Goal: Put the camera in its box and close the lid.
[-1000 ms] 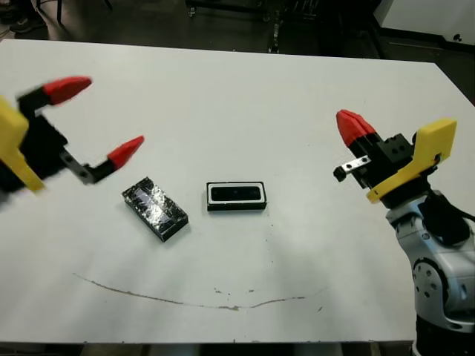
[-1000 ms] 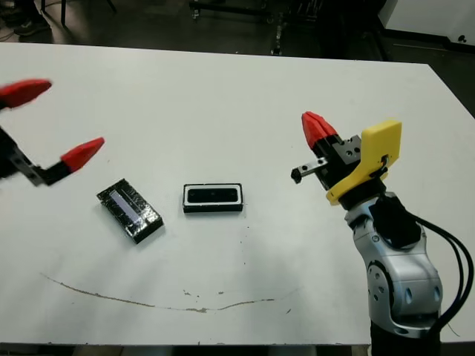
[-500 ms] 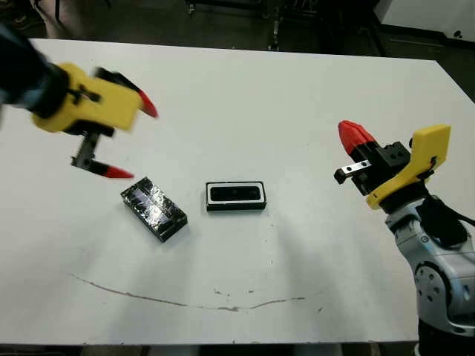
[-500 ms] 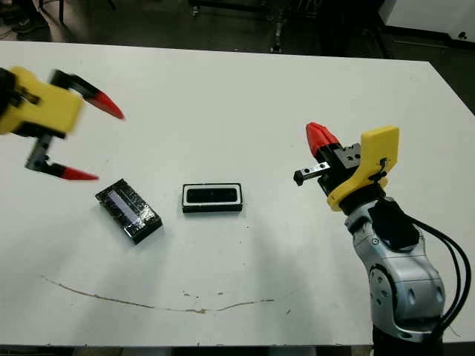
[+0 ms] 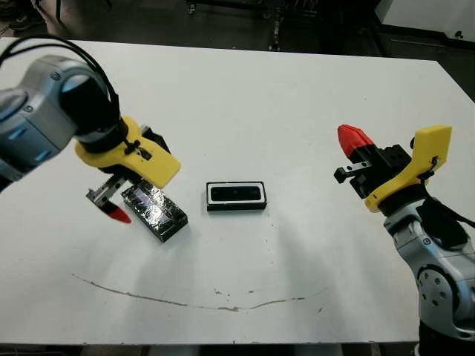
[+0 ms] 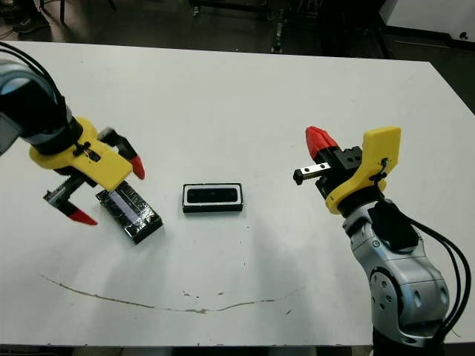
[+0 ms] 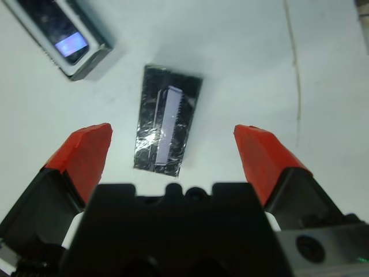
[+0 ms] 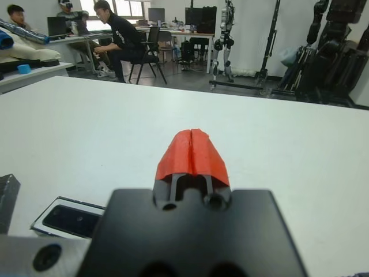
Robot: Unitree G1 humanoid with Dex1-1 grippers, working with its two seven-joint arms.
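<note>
The box [image 5: 236, 207] sits near the table's middle, and the camera [image 5: 236, 194] lies inside it as a dark bar within the white lining. To its left the glossy speckled lid [image 5: 154, 211] rests at an angle on the table, apart from the box. My left gripper [image 6: 106, 191] hovers open just over the lid, one finger on each side of it and nothing held; the left wrist view shows the lid [image 7: 167, 124] between the fingertips [image 7: 86, 151]. My right gripper [image 5: 353, 139] is shut and empty, off to the right of the box.
A thin brown curved mark [image 5: 185, 300] runs across the table near its front edge. Beyond the far edge, the right wrist view shows seated people [image 8: 118, 34] at desks and dark equipment stands [image 8: 334, 52].
My left arm has swung down from the upper left and turned its wrist, bringing the open gripper over the lid. The right gripper, box and lid have stayed where they were.
</note>
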